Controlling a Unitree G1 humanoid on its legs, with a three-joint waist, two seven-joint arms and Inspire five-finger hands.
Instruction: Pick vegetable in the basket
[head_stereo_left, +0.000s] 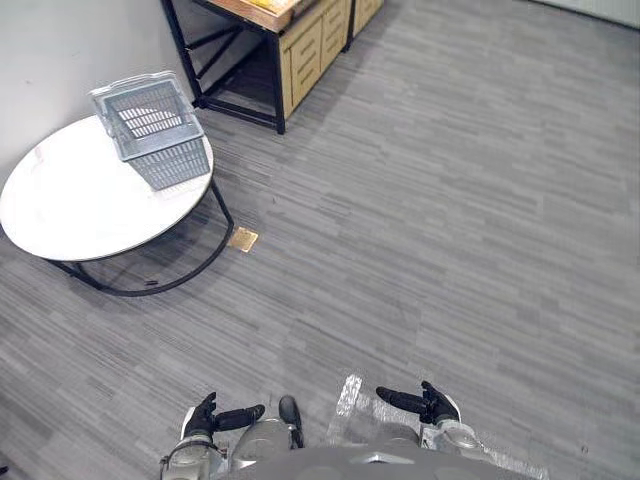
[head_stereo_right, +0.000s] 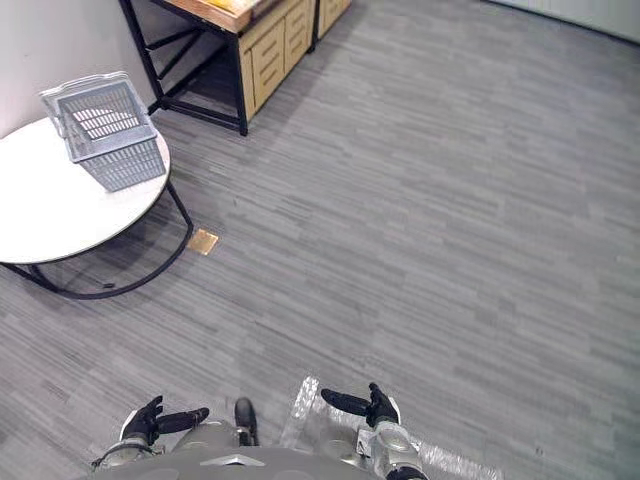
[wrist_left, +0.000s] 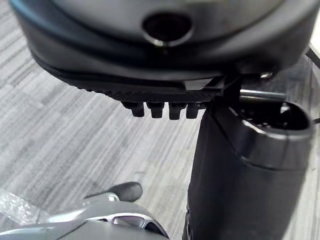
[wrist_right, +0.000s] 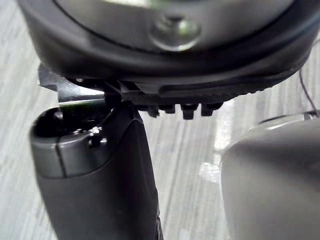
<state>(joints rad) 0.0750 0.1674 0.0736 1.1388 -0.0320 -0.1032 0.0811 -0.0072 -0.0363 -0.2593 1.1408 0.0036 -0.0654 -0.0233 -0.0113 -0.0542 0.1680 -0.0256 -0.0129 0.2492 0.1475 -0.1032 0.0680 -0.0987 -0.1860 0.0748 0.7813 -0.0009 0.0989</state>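
Observation:
A grey plastic basket (head_stereo_left: 150, 125) stands tilted at the far right edge of a round white table (head_stereo_left: 80, 200), up at the far left. Nothing lies in the part of its inside that I can see. My left hand (head_stereo_left: 215, 418) hangs low by my body at the bottom, far from the table, with its fingers (wrist_left: 160, 109) straight and nothing in them. My right hand (head_stereo_left: 428, 403) hangs the same way on the other side, its fingers (wrist_right: 182, 109) straight and its thumb (wrist_right: 95, 175) out, also holding nothing.
A wooden drawer cabinet (head_stereo_left: 312, 40) in a black frame stands behind the table at the top. A small brass plate (head_stereo_left: 242, 238) is set in the grey plank floor beside the table's black ring base. A crinkled clear sheet (head_stereo_left: 350, 398) lies on the floor near me.

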